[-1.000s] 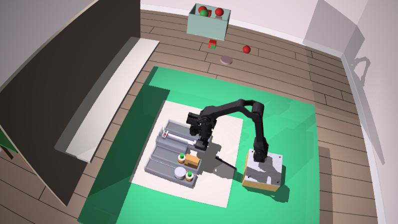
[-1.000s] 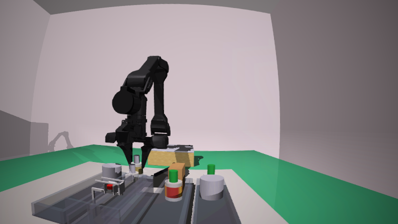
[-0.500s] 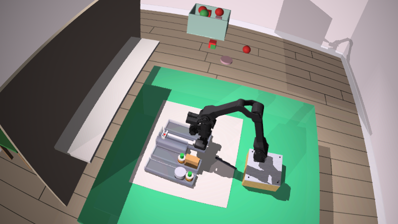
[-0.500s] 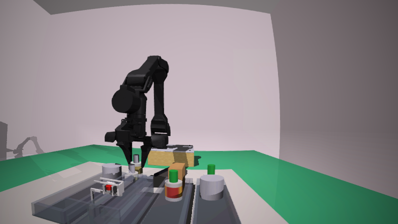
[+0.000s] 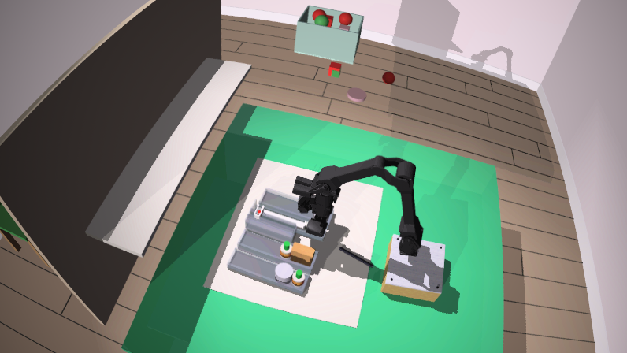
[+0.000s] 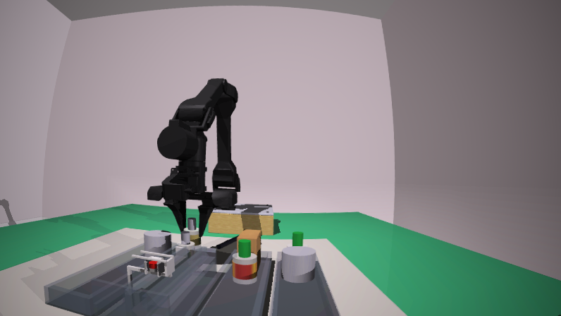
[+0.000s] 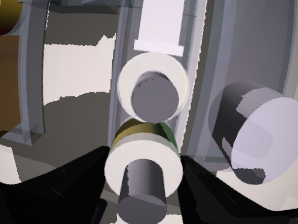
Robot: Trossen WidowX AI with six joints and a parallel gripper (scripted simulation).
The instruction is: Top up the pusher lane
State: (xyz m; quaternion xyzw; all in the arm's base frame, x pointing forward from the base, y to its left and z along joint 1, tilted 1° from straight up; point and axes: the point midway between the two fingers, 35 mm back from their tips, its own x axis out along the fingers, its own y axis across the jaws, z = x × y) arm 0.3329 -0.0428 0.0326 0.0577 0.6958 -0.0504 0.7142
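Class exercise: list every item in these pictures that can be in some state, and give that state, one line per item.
gripper: shut on the grey-capped jar
grey-capped jar: held upright, at the lane's front
lane jar: upright in the sprung lane, just behind the held jar
pusher plate: behind the lane jar
green-capped jar: upright, untouched, neighbouring lane

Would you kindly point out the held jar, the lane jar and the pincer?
Held jar (image 7: 143,179), wrist view, its grey cap.
Lane jar (image 7: 154,92), wrist view, its grey cap.
Pincer (image 6: 192,229), exterior view, midway between fingertips.
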